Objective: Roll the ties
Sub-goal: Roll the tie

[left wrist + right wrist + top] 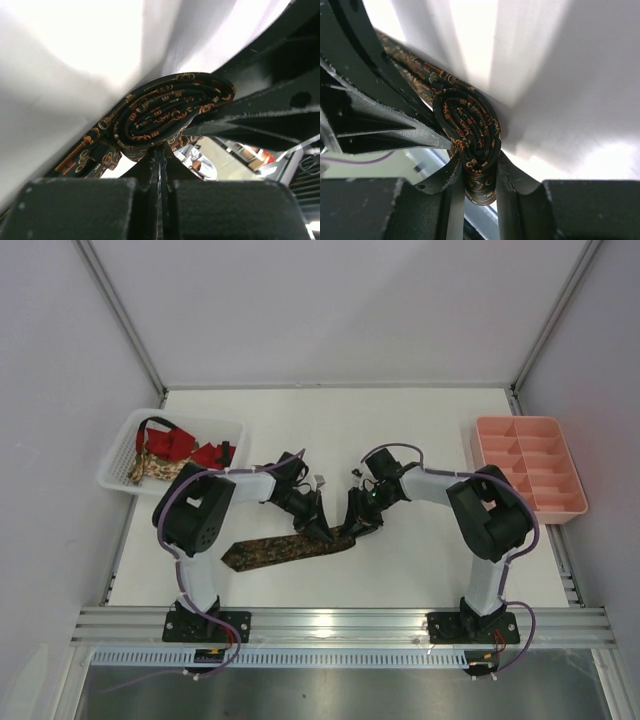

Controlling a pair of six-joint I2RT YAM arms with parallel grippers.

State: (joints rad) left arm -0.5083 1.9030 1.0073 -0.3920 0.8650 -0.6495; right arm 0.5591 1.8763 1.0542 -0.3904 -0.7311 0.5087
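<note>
Brown speckled tie [285, 548] lies at table centre. Its 3 o'clock end is wound into a tight coil, and the flat length runs off toward 8 o'clock. Right gripper [477, 167] clamps the coil across its sides, likely to stop it springing loose. Left gripper [160, 152] is fully closed, tips against the coil's edge; a pinch on fabric cannot be confirmed. Spare ties [175, 445] sit in the basket [112, 472] at 10 o'clock.

Basket [114, 456] left, tray [574, 472] right, tie [270, 552] central
</note>
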